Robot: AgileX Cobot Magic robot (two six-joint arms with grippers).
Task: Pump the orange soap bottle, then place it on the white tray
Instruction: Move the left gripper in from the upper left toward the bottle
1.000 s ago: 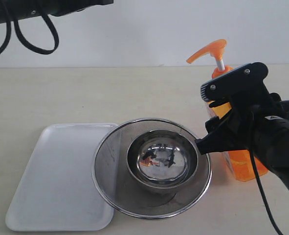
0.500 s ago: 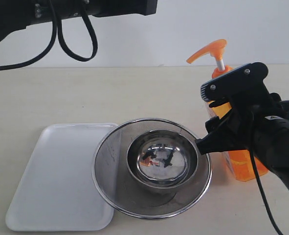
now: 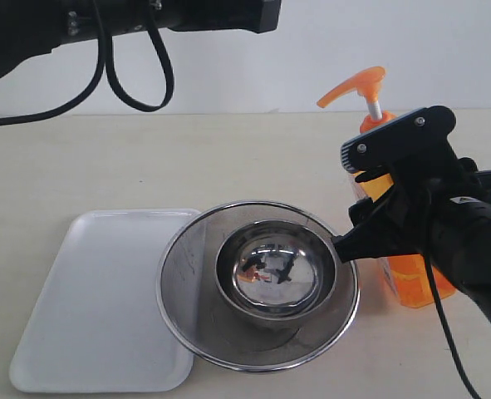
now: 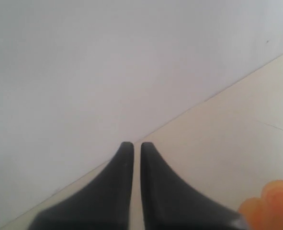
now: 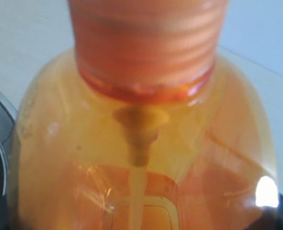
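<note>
the orange soap bottle point(image 3: 411, 284) stands upright on the table point(image 3: 145, 158), pump head up, just beside the steel strainer point(image 3: 183, 268) that holds a shiny bowl point(image 3: 274, 270). the right gripper point(image 3: 376, 218) sits around the bottle's middle, jaws fairly wide and closed on its body. from that wrist we see only the bottle's shoulder and neck, very near. the white tray point(image 3: 87, 307) lies on the far side of the strainer, whose rim overlaps its edge, well apart from the bottle. the left gripper point(image 4: 132, 149) hangs high above the table, its fingers almost together with nothing between them
</note>
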